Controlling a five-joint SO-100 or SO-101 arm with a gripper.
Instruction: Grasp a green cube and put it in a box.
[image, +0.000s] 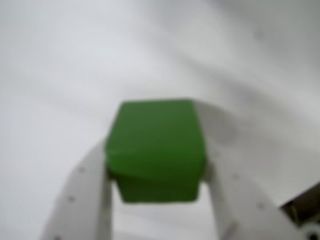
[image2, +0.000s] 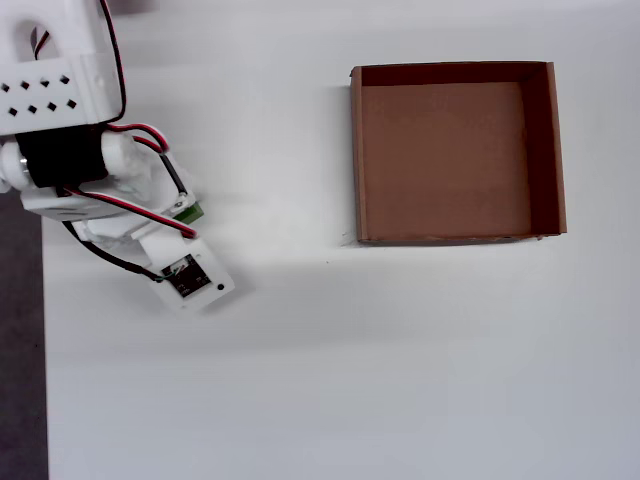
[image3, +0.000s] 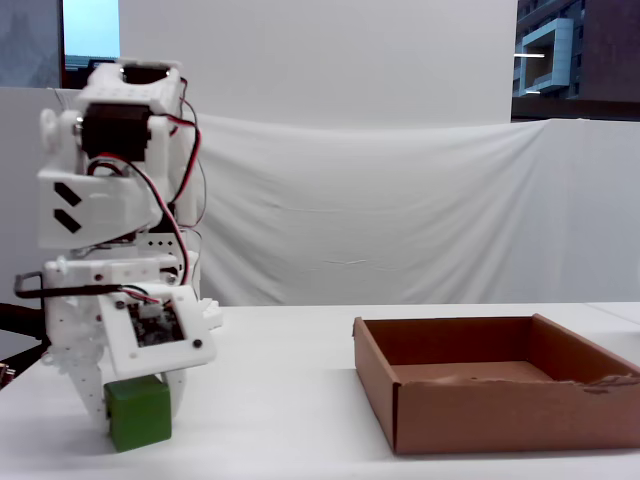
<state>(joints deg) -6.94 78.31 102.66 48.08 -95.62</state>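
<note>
1. The green cube (image: 155, 150) is small, solid and bright green, with plain matte faces and softly rounded edges in the blurred wrist view.
2. The end effector (image: 156, 185) is clamped on it: a white finger (image: 82, 195) presses each side.
3. In the fixed view the cube (image3: 138, 412) sits at the far left, at or just above the white desk (image3: 290, 400); contact cannot be told.
4. In the overhead view only a green sliver (image2: 190, 211) shows beside the arm.
5. The brown cardboard box (image2: 556, 150) lies well apart to the right, open-topped.
</note>
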